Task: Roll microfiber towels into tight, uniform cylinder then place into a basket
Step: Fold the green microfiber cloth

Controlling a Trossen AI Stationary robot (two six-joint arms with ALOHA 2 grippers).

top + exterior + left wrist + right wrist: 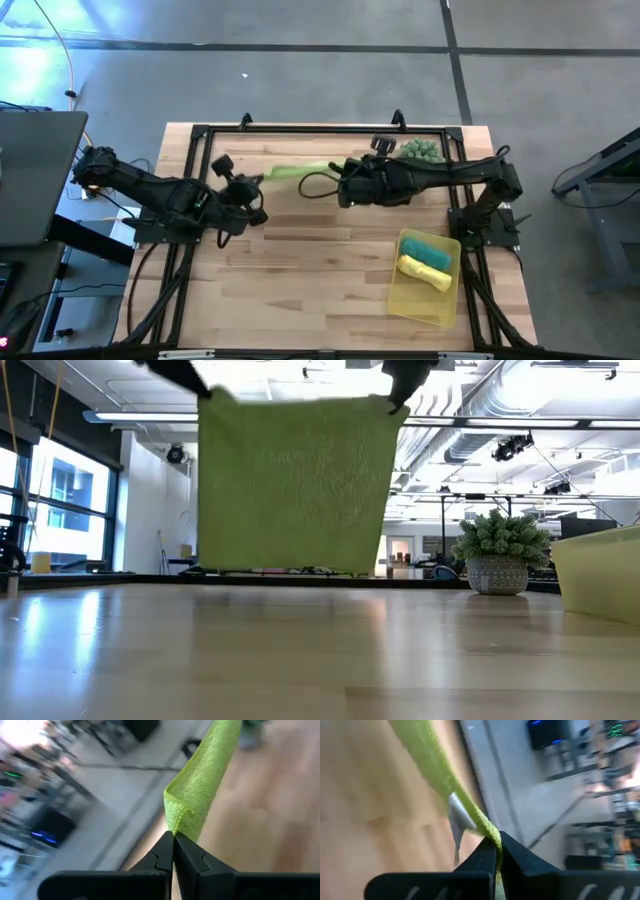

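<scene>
The lime green towel (292,485) hangs spread flat as a square between my two grippers, high above the table's far middle; from above it shows as a thin strip (297,172). My left gripper (262,182) is shut on its top left corner. My right gripper (338,180) is shut on its top right corner. The yellow basket (405,295) stands at the near right, with the rolled teal towel (428,250) and the rolled yellow towel (424,272) lying in it. My left gripper pinches the towel's top left corner (179,822) between its two fingertips, coming level from the table's left. The corner bunches into a small fold at the tips. The towel hangs below, flat, its top edge stretched toward the other gripper. My right gripper pinches the towel's top right corner (489,829) between its two fingertips, coming level from the table's right. A white tag (458,817) hangs just beside the hold. The towel hangs below the fingers, its top edge (300,400) straight.
A spiky green plant in a pot (421,151) stands at the far right; it also shows in the low view (498,552). The basket's wall (600,575) stands at the right. Bare wood lies in front of the hanging towel and at the near left.
</scene>
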